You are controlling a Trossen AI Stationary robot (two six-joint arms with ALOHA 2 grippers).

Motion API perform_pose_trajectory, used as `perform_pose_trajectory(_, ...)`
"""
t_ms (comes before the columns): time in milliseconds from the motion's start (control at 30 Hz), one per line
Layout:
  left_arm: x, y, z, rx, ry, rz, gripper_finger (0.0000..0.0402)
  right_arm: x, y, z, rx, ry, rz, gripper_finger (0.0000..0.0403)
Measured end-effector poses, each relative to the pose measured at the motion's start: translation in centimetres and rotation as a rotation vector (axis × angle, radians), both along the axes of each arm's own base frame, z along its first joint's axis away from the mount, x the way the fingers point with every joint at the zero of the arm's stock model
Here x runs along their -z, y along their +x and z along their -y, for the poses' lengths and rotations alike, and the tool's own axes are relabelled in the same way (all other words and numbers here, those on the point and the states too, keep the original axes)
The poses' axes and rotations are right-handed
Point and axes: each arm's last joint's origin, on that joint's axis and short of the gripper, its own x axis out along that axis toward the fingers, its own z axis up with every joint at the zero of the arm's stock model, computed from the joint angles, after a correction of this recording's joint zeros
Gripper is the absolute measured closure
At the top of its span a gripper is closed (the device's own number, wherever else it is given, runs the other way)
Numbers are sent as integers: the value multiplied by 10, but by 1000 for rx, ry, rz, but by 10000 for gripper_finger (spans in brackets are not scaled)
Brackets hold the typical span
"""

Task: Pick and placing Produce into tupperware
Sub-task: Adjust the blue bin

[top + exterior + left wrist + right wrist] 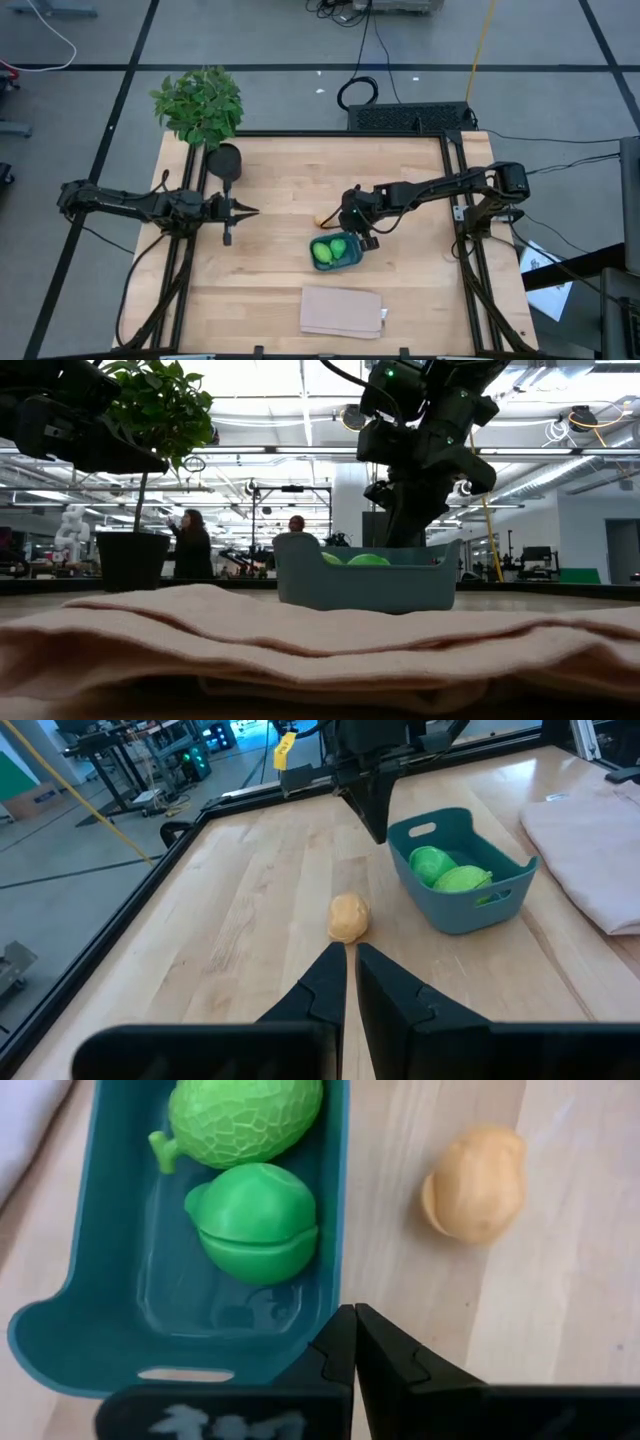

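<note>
Two bright green, lime-like produce pieces (250, 1175) are seen lying inside the small teal-blue, low-walled plastic tupperware (337, 262); the third piece, an orange-tan roundish one (477, 1183), is left on the bare wooden table (290, 190), just beside the container's long wall and not touching it. The right gripper (354, 1342) is held above the container's rim near that wall, fingers pressed together with nothing between them. The remaining piece is judged to lie to the side of this gripper, across the rim and away from the container, so a short sideways shift and an opening of the fingers would be needed. The left gripper (350, 982), likewise closed and empty, is pointed at the same piece but is placed well apart from it; the right arm is the nearer. In the high view the orange-tan piece is mostly visible beside the right arm. In the low view it cannot be made out behind the folded beige cloth (320, 635) and the container.
</note>
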Motion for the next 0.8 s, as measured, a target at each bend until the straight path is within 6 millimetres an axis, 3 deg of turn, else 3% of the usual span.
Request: perform_pose_trajectory(800, 0, 0, 0, 0, 0, 0, 371, 0, -1, -16, 20, 30, -16, 403)
